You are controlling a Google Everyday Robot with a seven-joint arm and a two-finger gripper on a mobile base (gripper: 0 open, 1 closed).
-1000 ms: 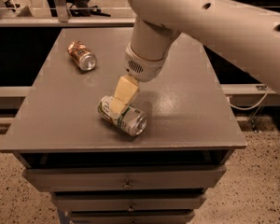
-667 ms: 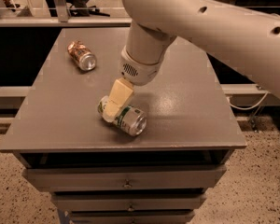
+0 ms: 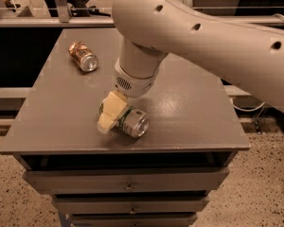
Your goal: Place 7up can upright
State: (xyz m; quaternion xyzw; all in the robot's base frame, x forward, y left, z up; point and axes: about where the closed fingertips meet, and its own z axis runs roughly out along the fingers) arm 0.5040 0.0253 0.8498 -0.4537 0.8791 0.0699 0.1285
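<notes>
The 7up can [image 3: 132, 120] lies on its side near the front middle of the grey table [image 3: 189, 112], its silver end facing the front right. It has a whitish body with a green band. My gripper [image 3: 111, 118] is down at the can's left end, low over the table top, and its cream part covers that end of the can. The big white arm comes in from the upper right and hides what lies behind the can.
An orange-brown patterned can [image 3: 83, 56] lies on its side at the table's back left. The table's front edge [image 3: 128, 150] is just in front of the 7up can, with drawers below. A rail and dark clutter stand behind the table.
My gripper has moved down and to the left, from above the 7up can to its left end at table height. The can has stayed in place.
</notes>
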